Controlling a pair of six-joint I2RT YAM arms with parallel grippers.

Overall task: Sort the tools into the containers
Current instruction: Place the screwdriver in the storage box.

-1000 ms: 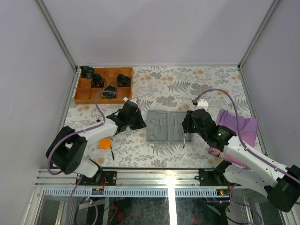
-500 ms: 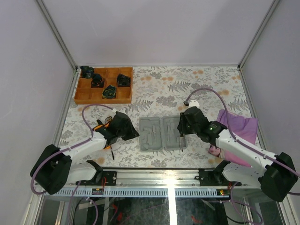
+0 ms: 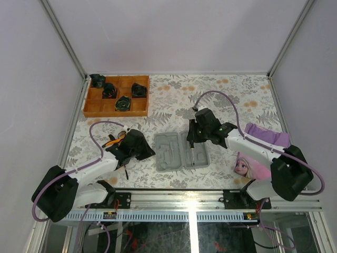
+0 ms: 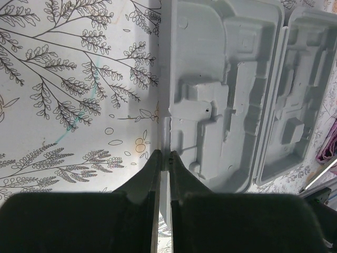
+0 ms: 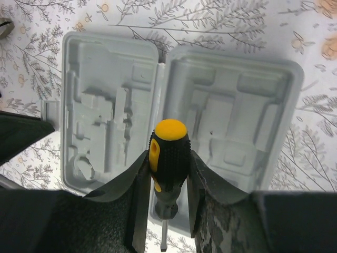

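Note:
The grey hinged case (image 3: 171,153) lies open on the table's near middle, its recesses empty; it also shows in the left wrist view (image 4: 226,79) and the right wrist view (image 5: 105,79). My left gripper (image 3: 151,153) (image 4: 164,154) is shut on the latch tab at the case's left edge. My right gripper (image 3: 194,143) (image 5: 168,158) is shut on the black-and-yellow screwdriver (image 5: 168,150), held above the case near its hinge, shaft (image 3: 192,156) pointing toward me. The orange-and-black pliers (image 3: 112,141) lie just behind my left arm. A thin black key (image 3: 126,173) lies near it. The tape measure is hidden.
An orange compartment tray (image 3: 116,113) holding several black items stands at the back left. A purple cloth (image 3: 268,138) and a picture card (image 3: 246,167) lie at the right, beside my right arm. The table's near edge rail is just below the case.
The case has slid left and nearer with my left gripper holding its edge. My right gripper carried the screwdriver left, over the case. The tape measure went under my left arm.

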